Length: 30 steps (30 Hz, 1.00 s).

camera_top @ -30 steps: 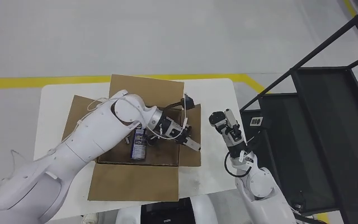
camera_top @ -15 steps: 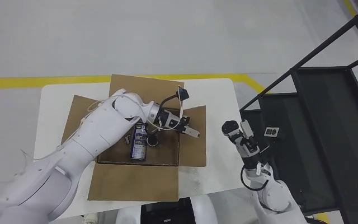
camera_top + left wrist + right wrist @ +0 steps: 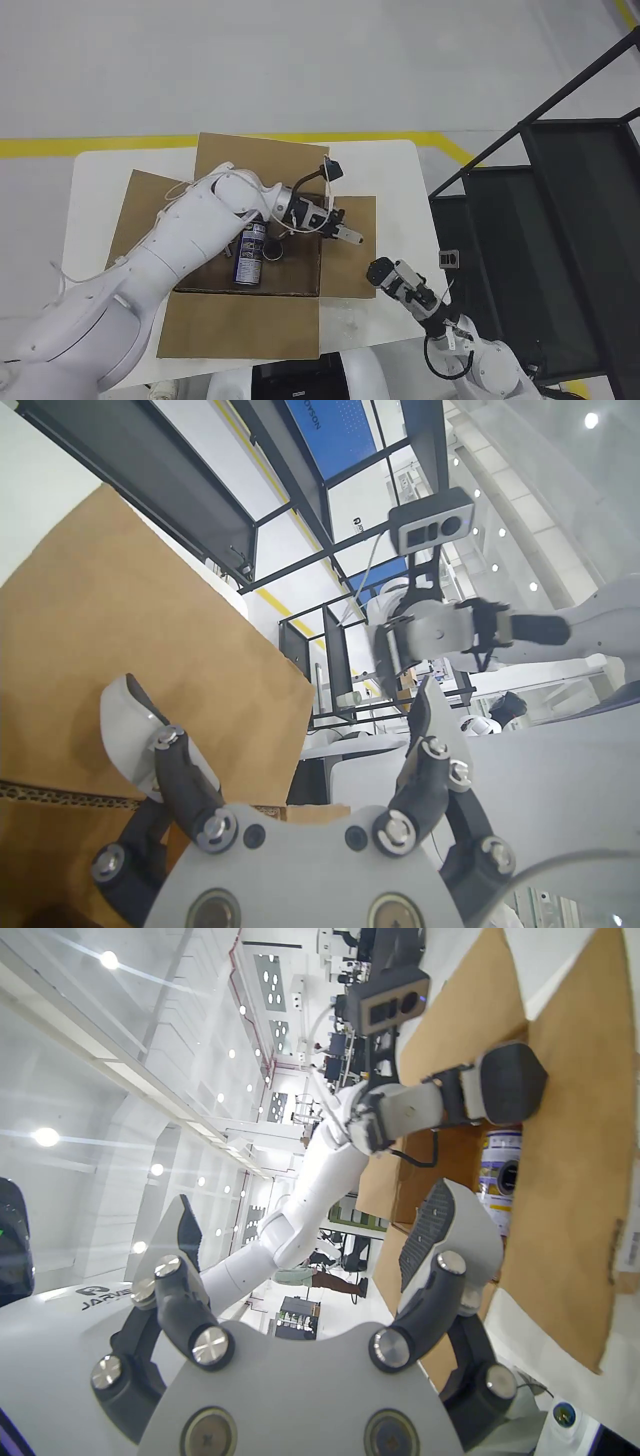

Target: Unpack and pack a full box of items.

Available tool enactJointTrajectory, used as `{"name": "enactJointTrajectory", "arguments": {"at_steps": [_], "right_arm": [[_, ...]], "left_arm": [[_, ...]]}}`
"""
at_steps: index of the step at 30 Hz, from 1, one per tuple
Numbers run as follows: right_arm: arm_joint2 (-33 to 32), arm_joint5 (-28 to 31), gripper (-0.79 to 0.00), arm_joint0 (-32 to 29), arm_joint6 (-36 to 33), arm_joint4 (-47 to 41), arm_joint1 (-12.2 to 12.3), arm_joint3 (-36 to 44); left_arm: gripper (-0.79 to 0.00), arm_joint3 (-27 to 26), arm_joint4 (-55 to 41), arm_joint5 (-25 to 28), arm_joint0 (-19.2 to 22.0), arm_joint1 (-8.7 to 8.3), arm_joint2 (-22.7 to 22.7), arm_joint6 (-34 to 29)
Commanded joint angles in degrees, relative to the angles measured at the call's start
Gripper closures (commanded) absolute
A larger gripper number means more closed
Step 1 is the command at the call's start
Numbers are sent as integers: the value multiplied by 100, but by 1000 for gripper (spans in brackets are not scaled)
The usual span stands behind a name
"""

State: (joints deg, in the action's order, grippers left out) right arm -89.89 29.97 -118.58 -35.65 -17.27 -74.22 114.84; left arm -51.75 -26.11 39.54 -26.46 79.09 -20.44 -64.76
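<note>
Hovering above the right wall of the box (image 3: 262,157), the left pincer (image 3: 340,226) is standing spread, pinching nothing. Its tips are pointing out over the right flap (image 3: 352,272), away from the box's inside.

The spray can (image 3: 248,255) is lying on the box floor, back toward the robot's left from those tips, partly under the left wrist. Its long axis is running near-to-far across the worktop (image 3: 105,175), roughly crosswise to the way the pincer is pointing.

The right pincer (image 3: 311,1210) is also standing spread and empty, off the near right corner of the flap. It is facing the box from outside, well apart from the can.

Judgement: the left arm is sitting nearer. To take the can it would need to swing back over the opening and straddle the can's body.
</note>
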Motion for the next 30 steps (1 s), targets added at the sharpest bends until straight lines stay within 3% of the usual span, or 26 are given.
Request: {"name": "enactJointTrajectory", "arguments": {"at_steps": [1, 7, 11, 16, 20, 26, 30], "right_arm": [[121, -142, -785, 161, 59, 1, -2, -199], [395, -346, -785, 525, 125, -30, -2, -722], [423, -357, -785, 595, 179, -17, 10, -902], [468, -407, -785, 684, 119, 11, 31, -976], [529, -462, -785, 806, 48, 34, 48, -1052], [687, -725, -785, 1091, 50, 444, 69, -1264], [795, -888, -785, 1298, 248, 722, 71, -1385]], "left_arm": [[-785, 23, 12, 16, 22, 2, -10, 17], [-785, 4, -37, 75, 86, -81, -134, 76], [-785, -165, -16, 154, 173, -327, -438, 155], [-785, -674, 65, -33, 121, -911, -1142, -32], [-785, -1488, 167, -704, -132, -1486, -1920, -703], [-785, -2815, 663, -1752, -939, -2311, -3572, -1750], [-785, -3558, 1053, -2401, -1690, -2709, -4693, -2237]]}}
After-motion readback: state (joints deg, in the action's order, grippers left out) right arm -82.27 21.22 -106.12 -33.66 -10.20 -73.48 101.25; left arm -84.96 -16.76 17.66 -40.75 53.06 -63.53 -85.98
